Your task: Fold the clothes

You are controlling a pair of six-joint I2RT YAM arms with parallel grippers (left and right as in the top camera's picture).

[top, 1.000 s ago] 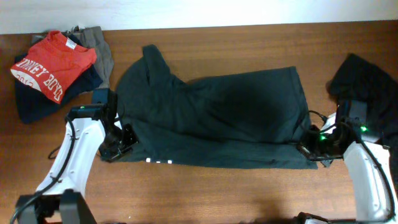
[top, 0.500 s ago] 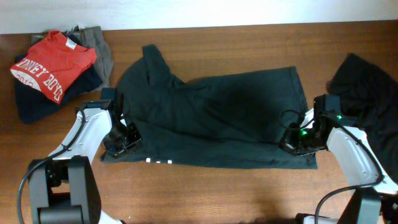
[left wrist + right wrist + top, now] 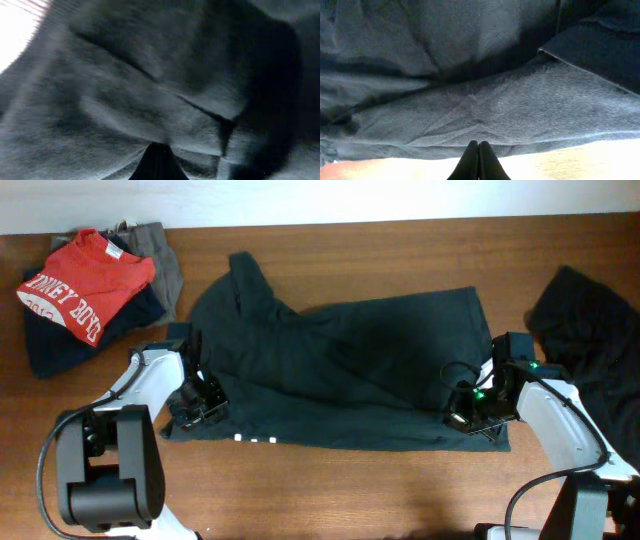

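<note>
Locate the black T-shirt (image 3: 350, 360) spread across the centre of the table (image 3: 330, 490); a band along its lower edge appears doubled over. The left gripper (image 3: 203, 402), lower left, and the right gripper (image 3: 462, 415), lower right, both have their jaws fully closed, only the left apparently pinching the cloth, since creases converge on the fingertips only in the left wrist view. Treat the folded stack (image 3: 85, 285) at upper left as done. This shirt looks part-folded, and the crumpled dark garment (image 3: 595, 330) at the right edge remains.

Left arm (image 3: 143, 378), right arm (image 3: 566, 420): white curved link shells, black joint housings, looping black cables. Green light (image 3: 478, 393) beside right pincer (image 3: 463, 413). Dark tapered fingertips (image 3: 468, 167).
</note>
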